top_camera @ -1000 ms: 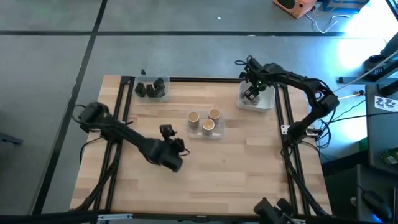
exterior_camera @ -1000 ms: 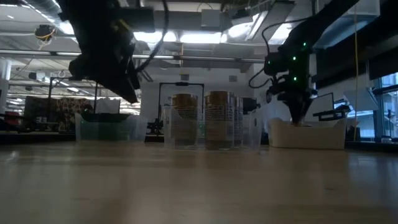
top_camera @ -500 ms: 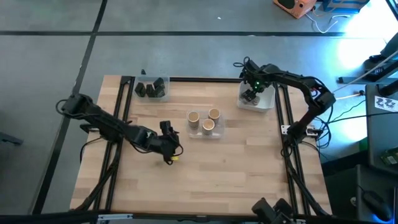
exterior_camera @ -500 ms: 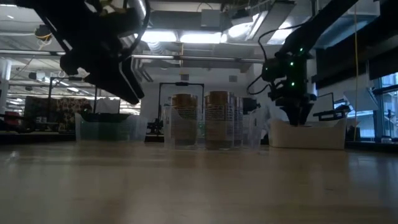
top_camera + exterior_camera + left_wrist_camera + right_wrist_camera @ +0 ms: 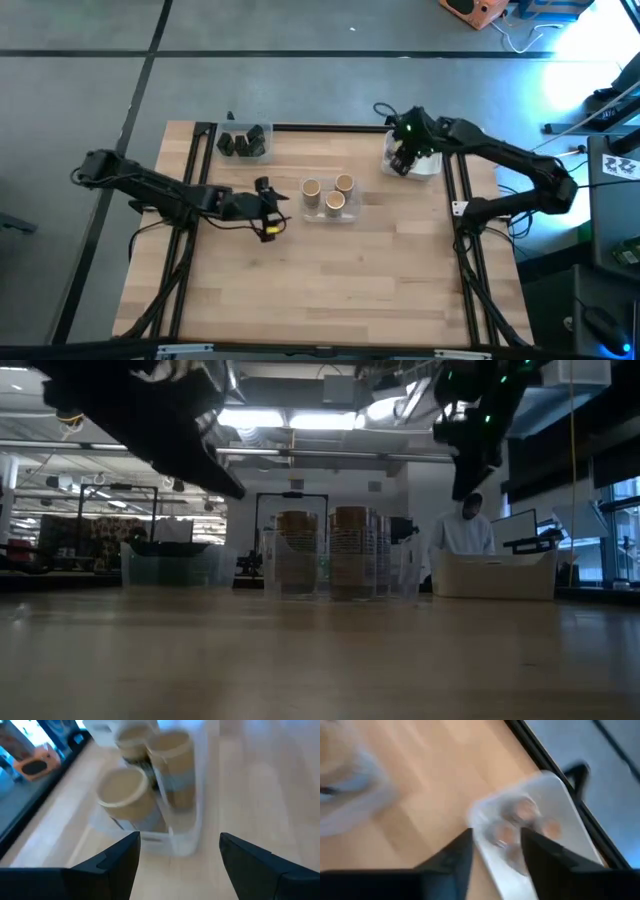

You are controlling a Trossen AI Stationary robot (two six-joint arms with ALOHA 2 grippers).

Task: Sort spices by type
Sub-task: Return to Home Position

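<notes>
Three tan cylinders (image 5: 334, 201) stand in a clear tub (image 5: 350, 212) at the table's middle, and the left wrist view also shows the tan cylinders (image 5: 122, 795). Dark blocky jars (image 5: 245, 142) sit in a clear tub at the far left. Small round jars (image 5: 520, 812) lie in the white tub (image 5: 428, 166) at the far right. My left gripper (image 5: 278, 215) hangs open and empty left of the tan cylinders, pointing at them. My right gripper (image 5: 400, 163) hovers above the white tub's left end, its fingers apart with nothing between them.
Black frame rails (image 5: 200, 180) run along the table's left, far and right edges. Bare wood spans the near half of the table (image 5: 330, 290). In the low view a person (image 5: 465, 532) shows in the room behind the white tub (image 5: 495, 575).
My left gripper has swung toward the far edge and tipped up from pointing steeply down to a slant, facing the tan cylinders. My right gripper has risen out of the white tub and now hangs well above it.
</notes>
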